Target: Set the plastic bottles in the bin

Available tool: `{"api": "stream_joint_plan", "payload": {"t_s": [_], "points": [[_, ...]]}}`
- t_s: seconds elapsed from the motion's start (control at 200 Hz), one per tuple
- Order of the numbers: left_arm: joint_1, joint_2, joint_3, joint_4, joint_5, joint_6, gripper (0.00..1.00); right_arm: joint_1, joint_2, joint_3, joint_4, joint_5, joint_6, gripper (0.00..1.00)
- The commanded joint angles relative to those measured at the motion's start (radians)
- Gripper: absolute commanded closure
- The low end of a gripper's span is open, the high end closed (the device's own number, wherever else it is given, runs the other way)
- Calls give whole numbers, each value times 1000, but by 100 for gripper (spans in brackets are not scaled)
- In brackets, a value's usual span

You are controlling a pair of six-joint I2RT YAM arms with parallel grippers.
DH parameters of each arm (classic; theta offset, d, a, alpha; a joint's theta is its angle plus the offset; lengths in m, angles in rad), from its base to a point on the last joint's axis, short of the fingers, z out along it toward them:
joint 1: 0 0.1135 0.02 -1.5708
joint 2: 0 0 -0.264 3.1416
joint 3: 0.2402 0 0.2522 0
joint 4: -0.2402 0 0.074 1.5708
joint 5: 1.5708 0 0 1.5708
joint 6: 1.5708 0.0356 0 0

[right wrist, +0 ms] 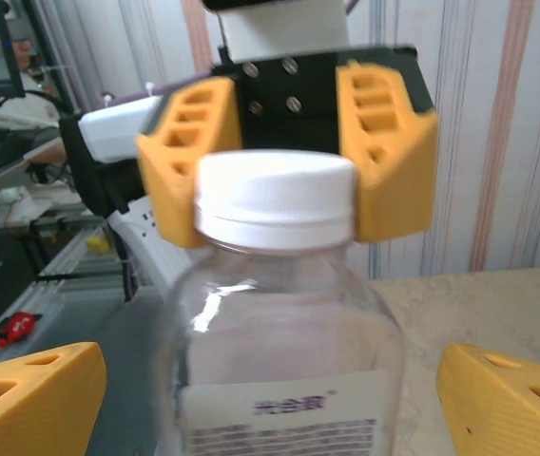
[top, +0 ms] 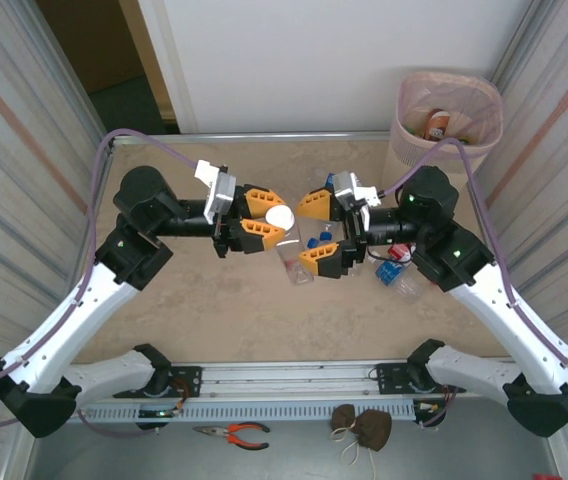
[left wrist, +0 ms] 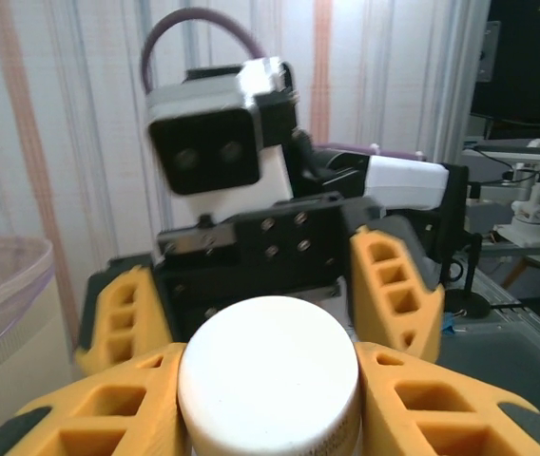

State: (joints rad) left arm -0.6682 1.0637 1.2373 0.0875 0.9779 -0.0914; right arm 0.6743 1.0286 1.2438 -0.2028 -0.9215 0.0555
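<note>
The table is a beige, marbled board, bare over its left half. Striped side panels fence it at 9 and 3 o'clock, and a plain white wall closes it at 12. A dark doorway opens at 11. Along the near edge a metal rail carries both arm bases. On the grey ledge below the rail lie orange-handled pliers at about 7 o'clock and a brown cloth bundle at 5.

The bin stands at the far corner, at 1 o'clock, with an orange bottle inside it.

Over the middle of the table the two arms meet head-on. The left gripper pinches the white cap of a clear bottle, which is held upright with the cap on top (its printed white label faces the right wrist camera). The right gripper has its jaws spread wide, one orange finger to each side of the bottle's body, with a gap on both sides. More bottles, showing red and blue, lie at 3 o'clock beneath the right arm
</note>
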Motion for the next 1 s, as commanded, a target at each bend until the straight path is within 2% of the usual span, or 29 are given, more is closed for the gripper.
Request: {"api": "stream_joint_plan", "payload": {"t_s": [0.0,0.456,0.576,0.737,0.892,0.997], "points": [[-8,-12,34,35,28,37,84,11,13,29,-50,-25,-40,12],[-11,-17,31,34,-13,54,84,19,28,37,-110,-57,-59,32],[-12,-18,31,35,-22,54,82,21,31,45,-116,-59,-58,37],[-11,-24,25,35,-36,54,70,20,33,50,-120,-54,-57,41],[-11,-48,8,43,-63,49,50,19,23,51,-120,-14,-58,42],[-11,-72,-12,48,-89,53,40,16,12,51,-127,32,-67,41]]}}
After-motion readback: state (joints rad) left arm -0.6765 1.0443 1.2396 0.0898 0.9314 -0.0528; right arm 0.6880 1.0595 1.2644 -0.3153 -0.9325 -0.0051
